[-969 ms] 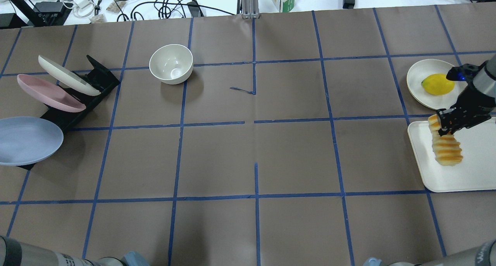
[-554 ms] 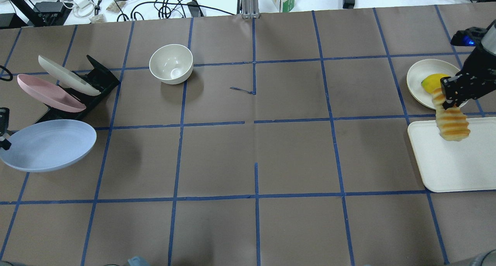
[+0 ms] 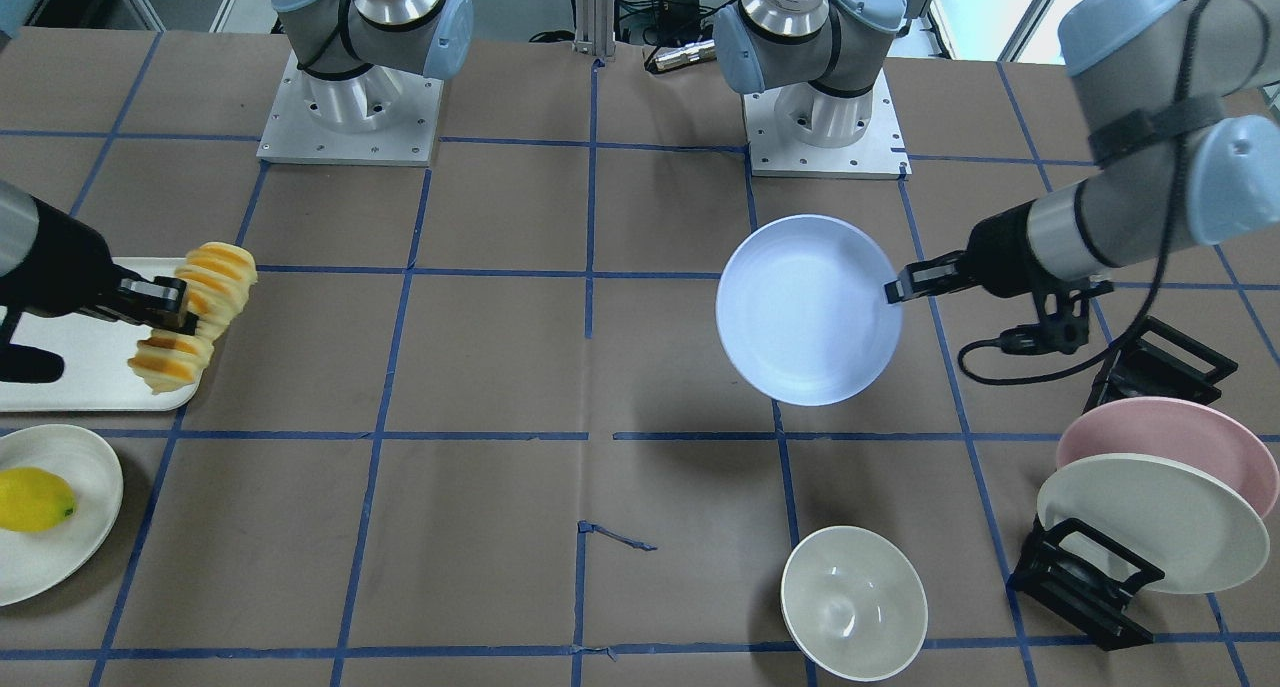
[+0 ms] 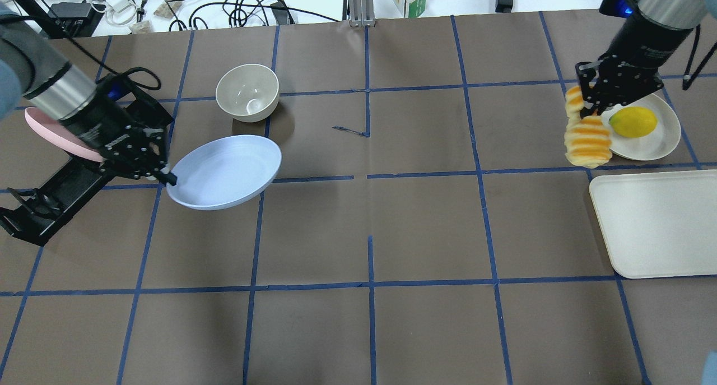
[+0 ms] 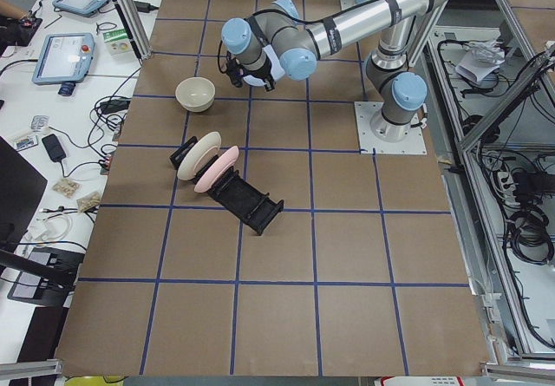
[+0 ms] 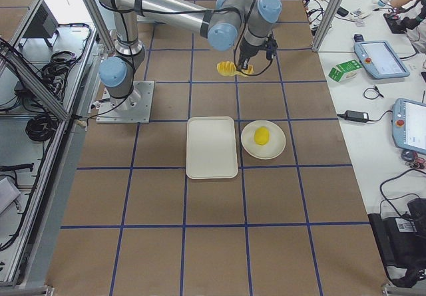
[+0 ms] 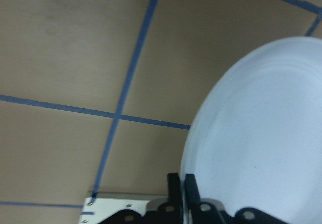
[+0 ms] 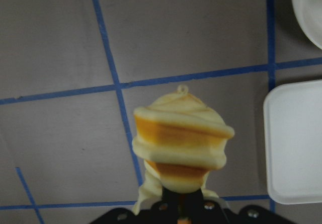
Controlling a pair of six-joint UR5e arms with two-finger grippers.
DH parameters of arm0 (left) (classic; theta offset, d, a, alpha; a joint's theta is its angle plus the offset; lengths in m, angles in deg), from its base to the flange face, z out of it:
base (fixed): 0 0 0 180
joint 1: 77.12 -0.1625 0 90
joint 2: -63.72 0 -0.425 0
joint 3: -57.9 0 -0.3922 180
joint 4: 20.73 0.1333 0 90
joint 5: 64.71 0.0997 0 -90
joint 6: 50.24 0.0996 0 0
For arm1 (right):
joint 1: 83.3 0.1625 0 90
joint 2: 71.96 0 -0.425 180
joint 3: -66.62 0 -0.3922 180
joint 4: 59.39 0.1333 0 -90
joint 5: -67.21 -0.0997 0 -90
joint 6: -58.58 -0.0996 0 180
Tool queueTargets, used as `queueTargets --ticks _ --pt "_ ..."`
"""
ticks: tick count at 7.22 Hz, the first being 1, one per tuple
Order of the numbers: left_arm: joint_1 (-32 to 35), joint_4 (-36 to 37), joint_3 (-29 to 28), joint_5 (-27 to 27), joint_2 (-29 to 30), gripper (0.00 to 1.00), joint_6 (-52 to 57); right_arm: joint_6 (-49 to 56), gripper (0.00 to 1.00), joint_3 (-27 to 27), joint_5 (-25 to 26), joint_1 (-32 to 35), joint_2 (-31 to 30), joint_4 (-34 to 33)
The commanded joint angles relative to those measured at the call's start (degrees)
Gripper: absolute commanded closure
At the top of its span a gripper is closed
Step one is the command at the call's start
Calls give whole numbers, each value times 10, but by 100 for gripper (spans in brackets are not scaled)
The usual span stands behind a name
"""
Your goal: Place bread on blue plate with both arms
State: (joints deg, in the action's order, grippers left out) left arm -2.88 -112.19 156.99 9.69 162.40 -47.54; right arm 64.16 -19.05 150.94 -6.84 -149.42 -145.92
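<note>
The bread (image 4: 585,138) is a row of orange-crusted slices that hangs from my right gripper (image 4: 588,107), which is shut on its middle. It hangs in the air beside the lemon's plate, clear of the tray. It also shows in the front view (image 3: 195,312) and the right wrist view (image 8: 181,143). The blue plate (image 4: 224,172) is held by its rim in my left gripper (image 4: 162,176), above the table left of centre, slightly tilted. The plate also shows in the front view (image 3: 805,312) and the left wrist view (image 7: 261,143).
A cream bowl (image 4: 247,92) stands just behind the blue plate. A black rack (image 4: 50,205) at the left holds a pink plate (image 4: 47,134) and a cream-white plate (image 3: 1150,522). At the right are a lemon (image 4: 633,121) on a cream plate (image 4: 661,141) and a white tray (image 4: 655,222).
My left gripper has taken the blue plate off the rack and carried it right, toward the middle. My right gripper has lifted the bread off the tray and moved it farther back and left.
</note>
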Motion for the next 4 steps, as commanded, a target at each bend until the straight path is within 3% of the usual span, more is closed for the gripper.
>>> queueTargets --ticks 1,2,3,4 --pt "126 251 54 -15 28 100 -95 -132 100 10 -20 115 10 -62" --pt "169 404 95 -19 52 100 -98 -157 100 10 -19 154 29 -87" --pt "195 497 122 -48 82 100 -116 -169 100 10 -19 184 44 -102" --pt "201 504 125 -57 108 100 -118 -187 100 10 -19 204 58 -114"
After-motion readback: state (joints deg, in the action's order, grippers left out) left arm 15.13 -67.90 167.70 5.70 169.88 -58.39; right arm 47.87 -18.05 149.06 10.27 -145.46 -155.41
